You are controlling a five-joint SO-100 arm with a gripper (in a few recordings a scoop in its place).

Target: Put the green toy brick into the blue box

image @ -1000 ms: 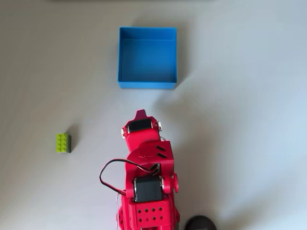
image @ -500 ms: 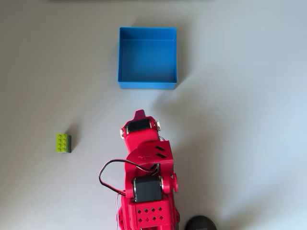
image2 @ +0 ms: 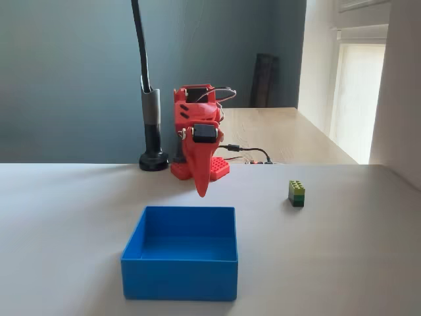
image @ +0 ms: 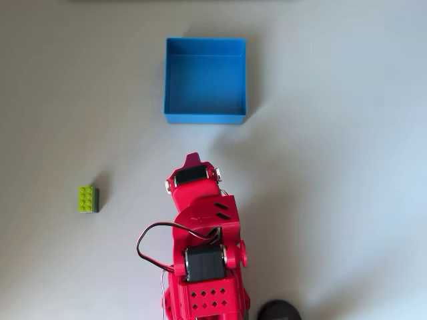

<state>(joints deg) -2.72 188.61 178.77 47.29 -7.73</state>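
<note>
Fixed view: red gripper (image2: 202, 191) pressed together, pointing down, between blue box (image2: 179, 279) and green toy brick (image2: 296, 193).

The robot arm (image: 200, 240) is bright red plastic all over, made of chunky blocks joined together. Black motor boxes sit inside the red parts, and small silver screws shine at the corners near the top one. A thin black cable loops out at 9 o'clock in the overhead view, little round holes dot the base, and the gripper (image2: 202, 187) ends in a long pointed red tip.
</note>
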